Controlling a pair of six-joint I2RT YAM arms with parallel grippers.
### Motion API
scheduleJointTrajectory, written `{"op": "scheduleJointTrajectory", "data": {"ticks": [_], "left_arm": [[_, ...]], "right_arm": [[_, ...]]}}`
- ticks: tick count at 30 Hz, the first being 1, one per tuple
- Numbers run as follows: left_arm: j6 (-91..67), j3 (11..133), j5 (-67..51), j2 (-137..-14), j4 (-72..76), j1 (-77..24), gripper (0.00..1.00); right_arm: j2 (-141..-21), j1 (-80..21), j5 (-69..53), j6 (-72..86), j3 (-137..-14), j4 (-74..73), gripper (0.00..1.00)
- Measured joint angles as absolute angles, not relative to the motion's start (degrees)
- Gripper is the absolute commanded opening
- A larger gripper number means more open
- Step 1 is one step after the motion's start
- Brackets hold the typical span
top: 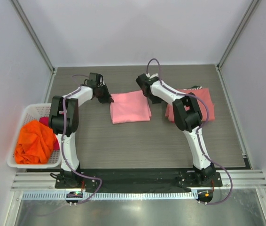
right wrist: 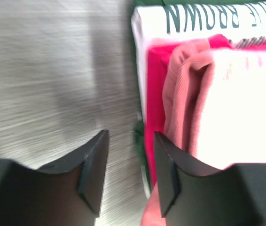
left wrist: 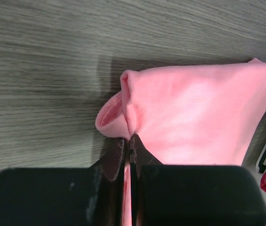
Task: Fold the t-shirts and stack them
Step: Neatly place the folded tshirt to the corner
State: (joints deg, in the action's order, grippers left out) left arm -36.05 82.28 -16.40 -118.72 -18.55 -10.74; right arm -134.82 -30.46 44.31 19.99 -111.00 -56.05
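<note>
L claw (left wrist: 129,146) clamps folded pink t-shirt (left wrist: 194,117) at its left edge.

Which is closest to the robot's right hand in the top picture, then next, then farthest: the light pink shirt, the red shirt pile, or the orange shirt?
1. Light pink shirt, just beside the right hand, mid-table.
2. Red shirt pile, on the right.
3. Orange shirt, far left, in the basket.

folded pink t-shirt (top: 130,107), salmon t-shirt (top: 206,95) right
</note>
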Motion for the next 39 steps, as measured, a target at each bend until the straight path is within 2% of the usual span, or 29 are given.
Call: {"op": "scheduleJointTrajectory", "data": {"ticks": [3,10,11,15,19,23,32,37,39], "left_arm": [[-35.68,83.90,-15.90,-118.76,-19.44,-10.79,0.00],[-35.48,87.64,-15.40,-120.14,-20.03,-10.76,0.00],[-35.48,87.88,-15.40,-120.55,-20.03,-10.76,0.00],[-35.51,88.03,-15.40,-122.02,-20.12,-10.74,0.00],[-35.48,88.03,-15.38,-122.30,-20.38,-10.74,0.00],[-35.46,88.03,-15.38,-122.30,-20.49,-10.74,0.00],[-35.20,88.60,-15.38,-122.30,-21.17,-10.74,0.00],[-34.98,89.32,-15.38,-122.41,-21.71,-10.74,0.00],[-34.89,89.86,-15.38,-122.78,-21.96,-10.74,0.00]], "right_arm": [[-131.90,-30.09,39.31,19.86,-111.24,-53.21,0.56],[-125.95,-27.29,24.32,19.66,-110.76,-43.40,0.63],[-125.60,-26.68,21.65,19.70,-110.06,-41.34,0.69],[-124.36,-24.08,9.56,21.02,-102.69,-31.90,0.73],[-124.38,-21.63,-1.54,23.53,-94.87,-24.49,0.72],[-124.60,-19.81,-8.43,25.96,-93.49,-18.61,0.67],[-129.10,-19.40,-16.32,29.34,-94.94,-9.91,0.60],[-130.61,-19.38,-18.22,30.11,-95.72,-7.88,0.50],[-131.33,-19.38,-18.83,30.35,-96.42,-7.53,0.50]]}}
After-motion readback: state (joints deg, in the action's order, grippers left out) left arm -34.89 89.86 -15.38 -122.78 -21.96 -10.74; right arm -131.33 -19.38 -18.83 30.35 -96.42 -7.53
